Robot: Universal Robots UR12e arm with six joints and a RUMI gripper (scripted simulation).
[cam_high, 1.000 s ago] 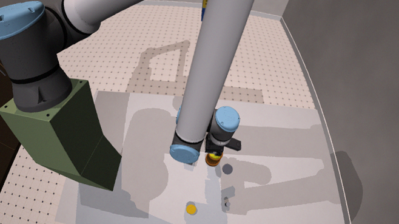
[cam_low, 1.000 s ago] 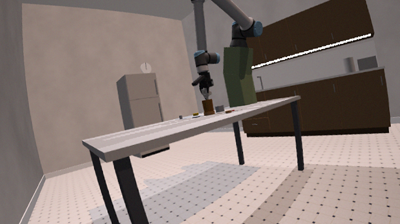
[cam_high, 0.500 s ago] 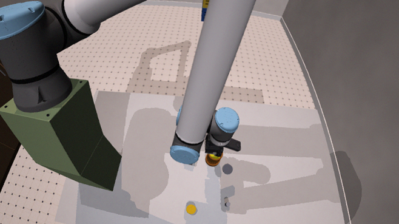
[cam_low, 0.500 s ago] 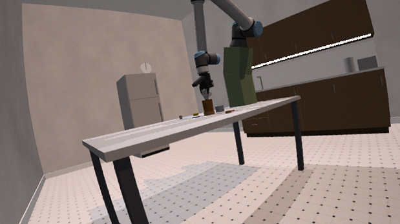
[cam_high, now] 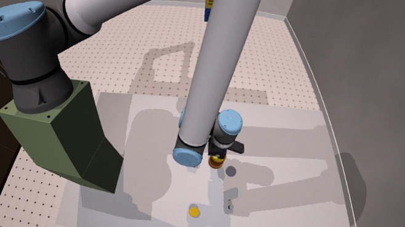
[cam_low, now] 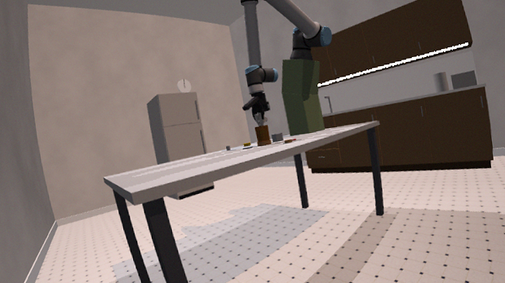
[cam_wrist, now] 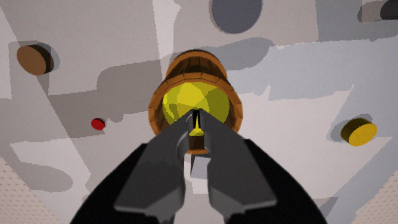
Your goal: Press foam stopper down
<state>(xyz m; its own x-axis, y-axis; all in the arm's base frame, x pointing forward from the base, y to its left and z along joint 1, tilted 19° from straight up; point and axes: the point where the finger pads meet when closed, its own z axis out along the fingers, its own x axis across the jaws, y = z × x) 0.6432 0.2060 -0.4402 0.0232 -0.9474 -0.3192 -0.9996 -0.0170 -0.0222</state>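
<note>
A brown wooden jar stands upright on the grey table. A yellow foam stopper fills its mouth. My gripper is shut with nothing between the fingers. It points straight down over the middle of the stopper, and its tips are at the stopper's top. How deep the stopper sits against the rim is hidden by the fingers.
A grey disc, a yellow disc, a brown disc, a small red piece and a small grey cylinder lie around the jar. The green arm pedestal stands at the table's side.
</note>
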